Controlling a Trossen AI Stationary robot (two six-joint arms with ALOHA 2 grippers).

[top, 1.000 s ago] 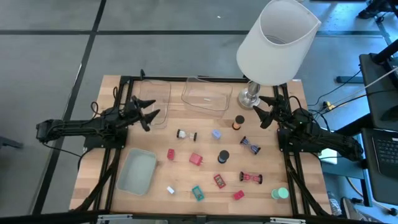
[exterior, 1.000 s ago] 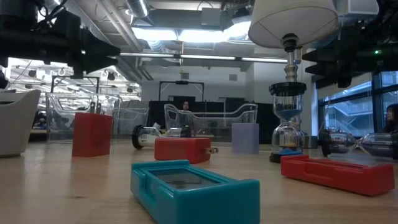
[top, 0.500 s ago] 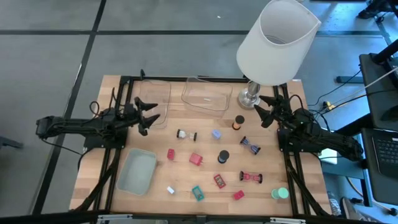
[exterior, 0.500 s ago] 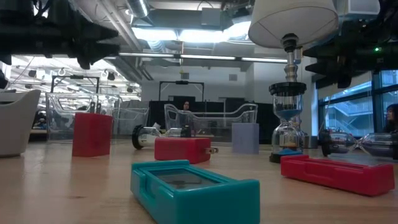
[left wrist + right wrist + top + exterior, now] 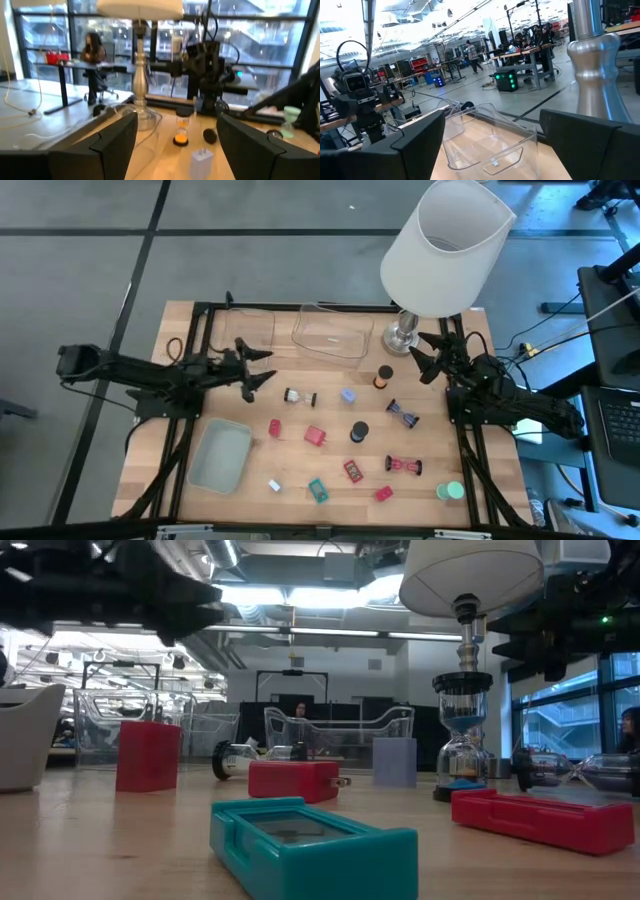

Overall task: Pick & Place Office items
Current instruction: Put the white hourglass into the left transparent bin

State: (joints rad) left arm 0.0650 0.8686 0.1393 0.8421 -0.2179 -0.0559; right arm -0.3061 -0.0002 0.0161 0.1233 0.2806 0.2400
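Office items lie scattered near the lamp — none held. We see the left gripper and right gripper both open, empty — either side of it.

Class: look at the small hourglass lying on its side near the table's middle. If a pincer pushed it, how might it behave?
The hourglass lies on its side with round end caps, so it would probably roll rather than slide. Its middle looks like clear glass, so likely fragile and slippery. Being small, it is probably light.
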